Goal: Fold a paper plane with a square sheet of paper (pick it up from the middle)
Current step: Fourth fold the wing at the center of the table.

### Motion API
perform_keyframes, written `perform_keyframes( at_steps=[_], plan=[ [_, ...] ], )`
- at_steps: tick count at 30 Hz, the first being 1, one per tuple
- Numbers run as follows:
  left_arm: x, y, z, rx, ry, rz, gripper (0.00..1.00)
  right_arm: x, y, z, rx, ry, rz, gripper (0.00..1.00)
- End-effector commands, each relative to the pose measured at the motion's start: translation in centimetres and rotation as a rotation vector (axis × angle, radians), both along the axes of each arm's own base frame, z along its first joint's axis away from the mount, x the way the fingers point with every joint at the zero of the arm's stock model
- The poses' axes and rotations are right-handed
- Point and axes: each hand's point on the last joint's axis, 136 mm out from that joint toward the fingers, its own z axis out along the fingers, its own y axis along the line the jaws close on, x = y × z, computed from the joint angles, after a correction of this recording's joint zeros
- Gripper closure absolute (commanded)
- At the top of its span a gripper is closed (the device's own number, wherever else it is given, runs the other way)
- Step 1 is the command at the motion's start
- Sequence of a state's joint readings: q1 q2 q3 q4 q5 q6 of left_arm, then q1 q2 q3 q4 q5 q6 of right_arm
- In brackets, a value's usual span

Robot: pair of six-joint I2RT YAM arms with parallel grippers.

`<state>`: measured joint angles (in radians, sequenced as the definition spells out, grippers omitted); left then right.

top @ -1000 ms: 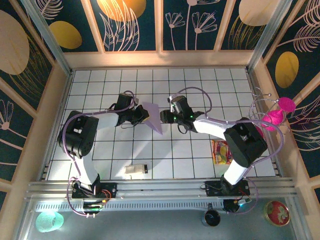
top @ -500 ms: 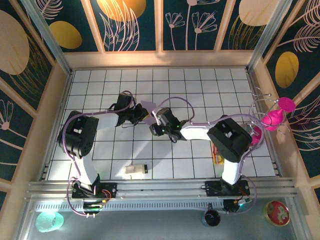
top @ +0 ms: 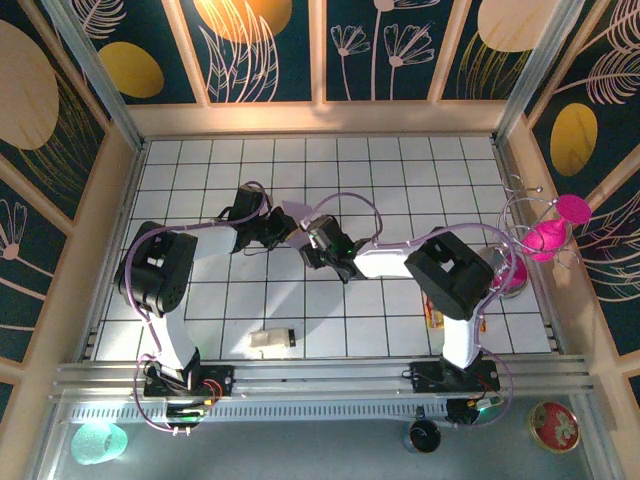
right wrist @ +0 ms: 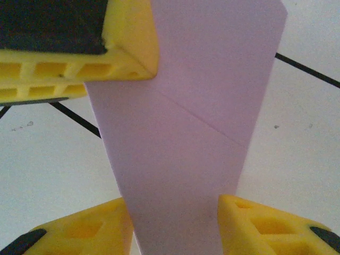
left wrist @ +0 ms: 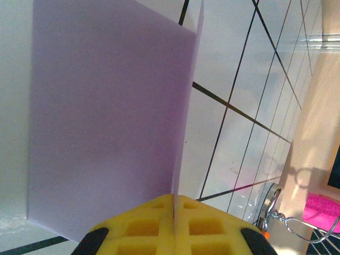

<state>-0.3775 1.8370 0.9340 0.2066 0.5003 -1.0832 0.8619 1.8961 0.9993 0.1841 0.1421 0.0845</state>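
Note:
The square sheet of paper (top: 296, 212), pale lilac, is folded into a narrow strip and held off the table near its middle. My left gripper (top: 284, 231) is shut on it. In the left wrist view the paper (left wrist: 106, 117) stands edge-on out of the pinched yellow pads (left wrist: 159, 226) of the left gripper (left wrist: 174, 197). My right gripper (top: 309, 243) has come up against it from the right. In the right wrist view the paper (right wrist: 186, 133), marked by a diagonal crease, runs between the parted fingers (right wrist: 255, 223) of the right gripper (right wrist: 175, 212), one finger at each side edge. A left finger (right wrist: 127, 53) shows at top left.
A small white block with a black end (top: 272, 340) lies near the front edge. A colourful snack packet (top: 433, 318) lies at the right, partly under the right arm. A pink wire object (top: 545, 235) hangs at the right wall.
The right gripper has swung left across the table until its jaws sit around the paper, and they have narrowed a little. The left gripper holds the paper still.

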Motion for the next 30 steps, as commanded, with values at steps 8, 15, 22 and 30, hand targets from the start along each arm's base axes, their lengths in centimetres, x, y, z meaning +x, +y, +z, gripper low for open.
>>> perform_keyframes(
  at_steps=[8, 15, 22, 30],
  plan=[
    [0.2, -0.3, 0.4, -0.032, 0.0, -0.001, 0.94, 0.7, 0.8, 0.6, -0.015, -0.057, -0.01, 0.56],
    [0.1, -0.2, 0.3, -0.031, 0.006, -0.003, 0.9, 1.0, 0.5, 0.6, -0.031, -0.066, -0.023, 0.65],
    [0.3, -0.3, 0.9, -0.033, -0.006, -0.008, 0.82, 0.5, 0.5, 0.2, -0.036, -0.055, -0.004, 0.75],
    [1.6, 2.1, 3.1, -0.023, -0.07, 0.07, 0.67, -0.1, 0.9, -0.1, -0.014, -0.026, 0.03, 0.9]
  ],
)
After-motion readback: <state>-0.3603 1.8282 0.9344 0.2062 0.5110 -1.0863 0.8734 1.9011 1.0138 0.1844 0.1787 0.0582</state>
